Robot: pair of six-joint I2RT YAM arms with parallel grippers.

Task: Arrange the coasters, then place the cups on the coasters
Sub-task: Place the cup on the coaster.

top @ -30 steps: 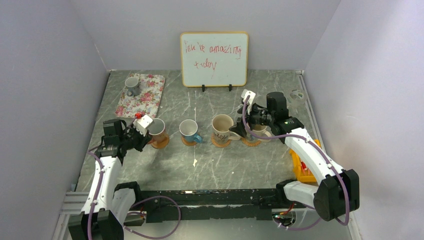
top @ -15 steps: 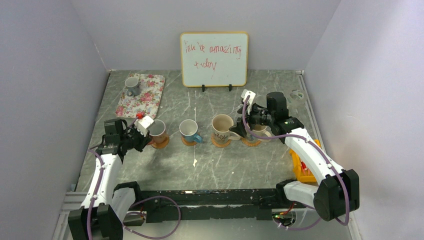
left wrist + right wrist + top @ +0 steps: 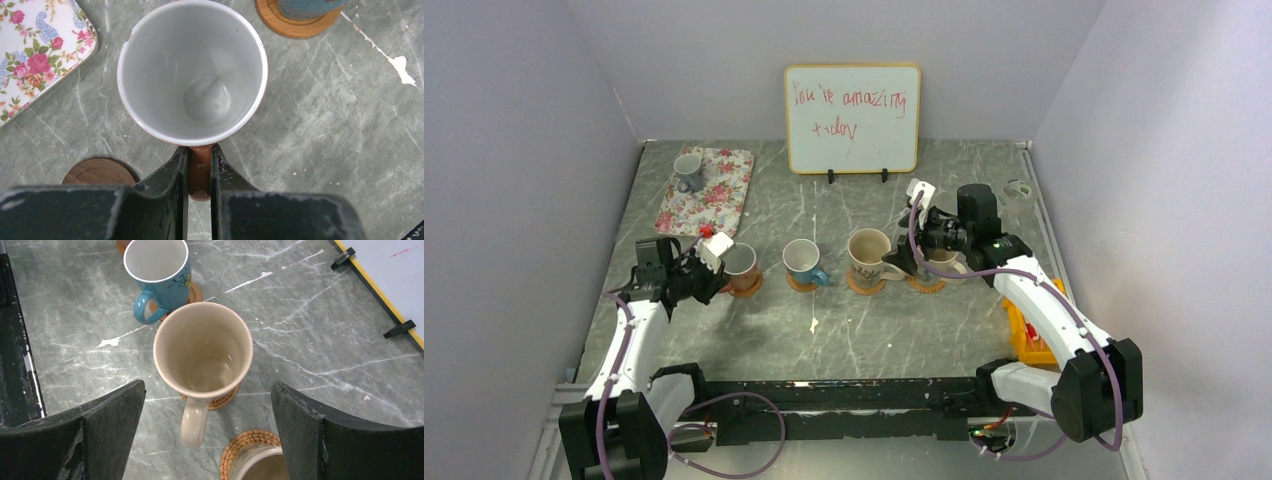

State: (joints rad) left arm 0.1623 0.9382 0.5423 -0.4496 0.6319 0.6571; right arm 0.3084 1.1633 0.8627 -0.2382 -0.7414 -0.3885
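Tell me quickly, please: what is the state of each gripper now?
Left gripper: closed on the handle of the brown mug.
Right gripper: open, holding nothing.

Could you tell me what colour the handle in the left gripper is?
The handle is orange-brown, clearest in the left wrist view.

Grey marble table [image 3: 754, 335], pale lilac walls [image 3: 514, 120]

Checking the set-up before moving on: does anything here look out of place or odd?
Yes. The small grey cup sits apart on the floral tray, not on a coaster. The dark coaster lies bare beside the orange-brown cup, whose handle the left claw pinches. A white fleck marks the table.
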